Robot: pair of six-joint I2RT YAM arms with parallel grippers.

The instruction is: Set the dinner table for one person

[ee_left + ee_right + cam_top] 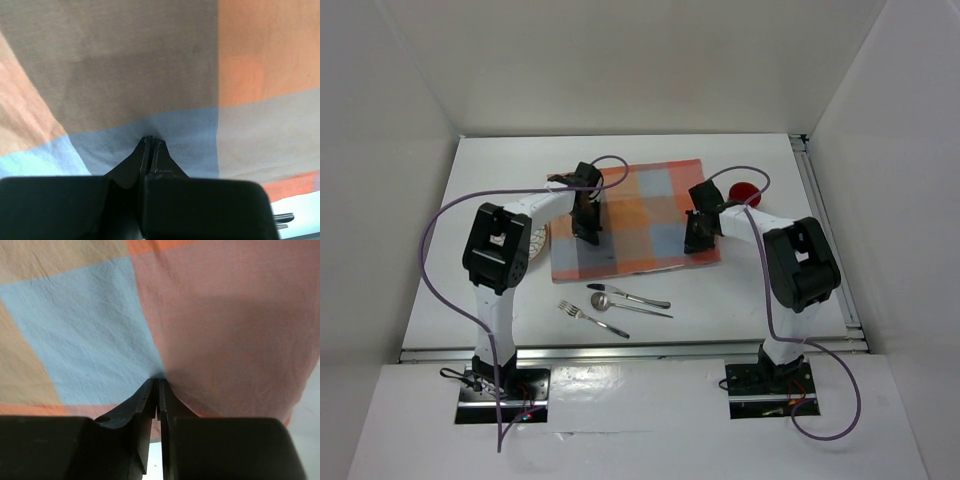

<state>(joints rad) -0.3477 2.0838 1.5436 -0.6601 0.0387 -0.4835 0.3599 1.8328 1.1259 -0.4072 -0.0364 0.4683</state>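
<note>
The white dinner table point(500, 175) bears an orange, blue and grey checkered placemat point(638, 205). My left gripper point(586, 233) is down on the mat's left part, and my right gripper point(697, 240) is down on its right near corner. In the left wrist view the gripper point(151, 140) is shut, with the blue cloth point(190, 125) puckered at its tips. In the right wrist view the gripper point(159, 382) is shut, pinching the cloth point(220, 330) where blue meets pink.
A knife point(632, 296), a spoon point(620, 304) and a fork point(592, 319) lie in front of the mat. A white plate point(538, 243) shows partly under the left arm. A red cup point(744, 190) stands right of the mat. A metal rail point(620, 346) runs along the near edge.
</note>
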